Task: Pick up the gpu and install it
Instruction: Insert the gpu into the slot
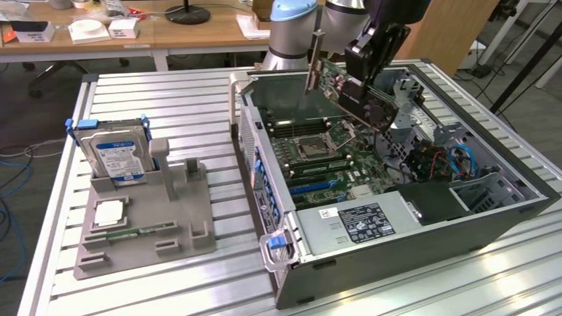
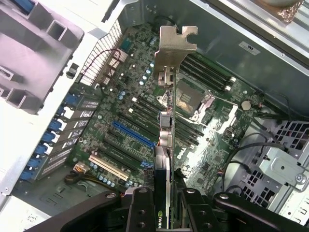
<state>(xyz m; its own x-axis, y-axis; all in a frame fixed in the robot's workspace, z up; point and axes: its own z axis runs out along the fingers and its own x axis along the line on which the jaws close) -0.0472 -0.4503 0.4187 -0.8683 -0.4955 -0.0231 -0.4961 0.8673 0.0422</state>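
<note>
Jaws pinch gpu (image 1: 335, 82) from both sides; gripper (image 2: 165, 200) grips card at black cooler end. Card hangs tilted in upper centre of exterior view, silver bracket pointing away from gripper. Below it: motherboard (image 1: 330, 164) inside open computer case (image 1: 491, 220); card not in slot. Hard drive (image 1: 114, 155) stands in grey holder (image 1: 176, 227) at exterior view's left, well apart.
</note>
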